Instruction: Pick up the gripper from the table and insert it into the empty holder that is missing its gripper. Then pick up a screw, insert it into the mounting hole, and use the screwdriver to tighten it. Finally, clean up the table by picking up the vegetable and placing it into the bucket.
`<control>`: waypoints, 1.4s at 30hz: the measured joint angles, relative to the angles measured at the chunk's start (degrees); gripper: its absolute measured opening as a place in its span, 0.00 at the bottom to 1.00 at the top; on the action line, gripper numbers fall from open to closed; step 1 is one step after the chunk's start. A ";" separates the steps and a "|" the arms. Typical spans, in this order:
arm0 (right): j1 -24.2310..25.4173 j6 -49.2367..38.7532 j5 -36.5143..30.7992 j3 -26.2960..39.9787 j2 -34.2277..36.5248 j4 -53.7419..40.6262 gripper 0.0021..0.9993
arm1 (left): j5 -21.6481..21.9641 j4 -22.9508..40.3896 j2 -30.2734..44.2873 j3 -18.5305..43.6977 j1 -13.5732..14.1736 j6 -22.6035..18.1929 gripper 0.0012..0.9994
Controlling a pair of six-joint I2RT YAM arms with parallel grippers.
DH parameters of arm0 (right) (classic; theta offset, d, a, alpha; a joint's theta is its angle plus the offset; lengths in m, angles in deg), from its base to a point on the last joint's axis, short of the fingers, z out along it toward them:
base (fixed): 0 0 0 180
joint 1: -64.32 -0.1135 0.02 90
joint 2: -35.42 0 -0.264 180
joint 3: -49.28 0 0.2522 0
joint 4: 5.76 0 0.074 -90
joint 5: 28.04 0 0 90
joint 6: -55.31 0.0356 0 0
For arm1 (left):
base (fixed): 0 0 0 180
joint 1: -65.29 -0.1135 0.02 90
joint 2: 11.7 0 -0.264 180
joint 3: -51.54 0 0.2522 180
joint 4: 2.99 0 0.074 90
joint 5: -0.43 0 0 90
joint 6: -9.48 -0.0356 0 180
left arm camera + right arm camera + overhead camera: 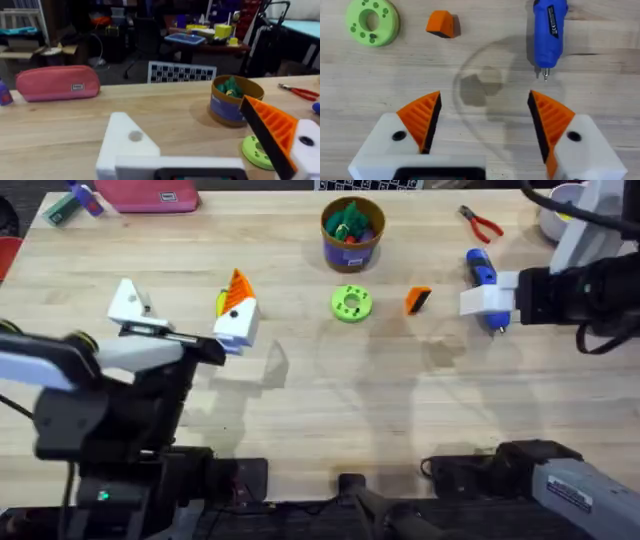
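Nearest the arm bases, the left gripper (190,315) reaches over the left side of the table (330,410). Its jaws stand wide apart and grip nothing. 1 finger is a bare white holder (125,142) with no pad; the other carries an orange wedge (272,125).

On the right side, the right gripper (482,117) hovers above bare wood, spread wide and empty, with both orange pads (422,115) fitted.

Just beyond it lie a small orange wedge, the green holed disc (371,21) beside it, and the blue screwdriver (550,30), bit pointing toward the right gripper. The yellow vegetable (222,302) sits near the left gripper's padded finger.

Farther back stands the bucket (352,235), holding green and red toys, with red-handled pliers (482,224) to its right.

Likely risks: the wedge is small and slanted, so an off-centre pinch could squirt it sideways toward the disc. A tilted grasp would also make seating it on the holder hard.
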 joint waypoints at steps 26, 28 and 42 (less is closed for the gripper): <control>0.02 0.00 -0.02 0.00 0.00 0.00 0.99 | -44.13 -0.56 -6.33 -7.69 0.00 0.10 0.99; 0.00 0.00 0.00 0.00 0.00 0.00 0.99 | -46.55 5.85 -6.34 -7.71 0.00 0.27 0.99; 0.00 0.00 0.00 0.00 0.00 0.00 0.99 | -49.12 6.90 -6.38 -7.62 0.00 -0.44 0.99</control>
